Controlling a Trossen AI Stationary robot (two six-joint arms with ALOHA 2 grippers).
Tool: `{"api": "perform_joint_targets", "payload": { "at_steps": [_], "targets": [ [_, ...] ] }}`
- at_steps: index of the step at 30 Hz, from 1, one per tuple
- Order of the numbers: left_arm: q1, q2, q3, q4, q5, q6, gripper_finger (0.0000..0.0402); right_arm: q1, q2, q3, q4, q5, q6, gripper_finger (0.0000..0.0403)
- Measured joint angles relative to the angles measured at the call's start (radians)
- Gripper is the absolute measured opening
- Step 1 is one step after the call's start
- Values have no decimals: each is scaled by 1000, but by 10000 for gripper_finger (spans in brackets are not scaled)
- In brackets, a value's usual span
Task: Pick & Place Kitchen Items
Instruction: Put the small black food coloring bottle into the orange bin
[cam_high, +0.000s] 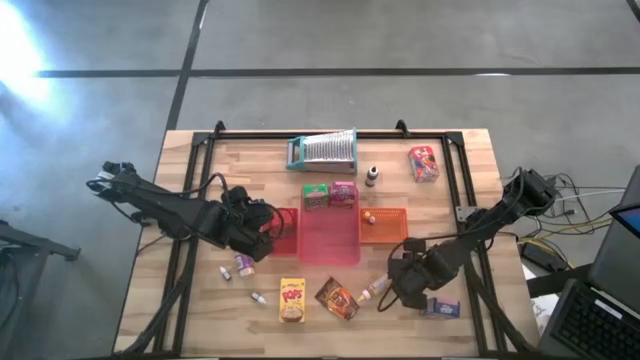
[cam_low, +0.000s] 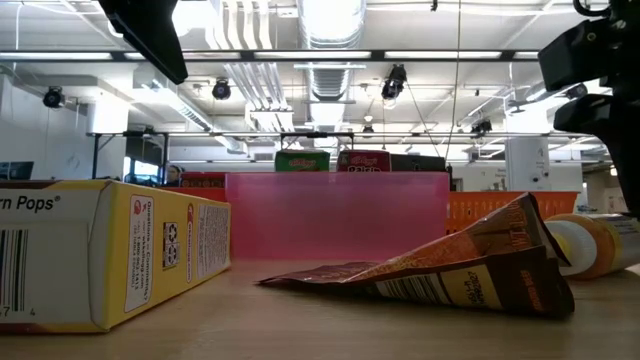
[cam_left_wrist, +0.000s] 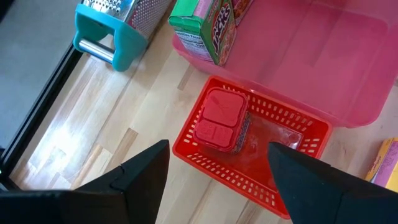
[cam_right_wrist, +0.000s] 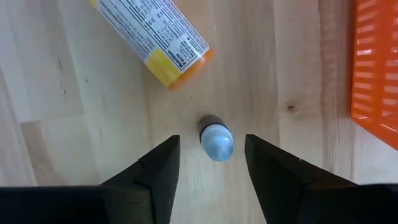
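Note:
A tiny bottle with a pale blue cap (cam_right_wrist: 216, 140) stands on the wood, cap up. My right gripper (cam_right_wrist: 211, 142) points down over it, open, one finger on either side and neither touching it. In the high view this gripper (cam_high: 405, 285) is at the near right. My left gripper (cam_left_wrist: 219, 149) hangs open above a red basket (cam_left_wrist: 292, 134) that holds a red-lidded jar (cam_left_wrist: 219, 119). In the high view it (cam_high: 262, 232) is left of the pink tray (cam_high: 328, 236).
A white-capped bottle (cam_right_wrist: 152, 37) lies just beyond the tiny bottle, with the orange basket (cam_right_wrist: 376, 74) to one side. A yellow box (cam_high: 292, 300), brown packet (cam_high: 337, 298) and blue-purple box (cam_high: 441, 308) lie near the front edge. Green (cam_high: 316, 196) and pink (cam_high: 343, 194) boxes and a grater (cam_high: 322, 151) stand farther back.

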Motion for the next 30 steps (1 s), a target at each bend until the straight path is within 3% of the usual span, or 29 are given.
{"api": "perform_joint_targets", "payload": {
  "at_steps": [30],
  "targets": [
    [0, 0, 0, 0, 0, 0, 276, -31, -1, -45, 24, -25, -15, 81]
  ]
}}
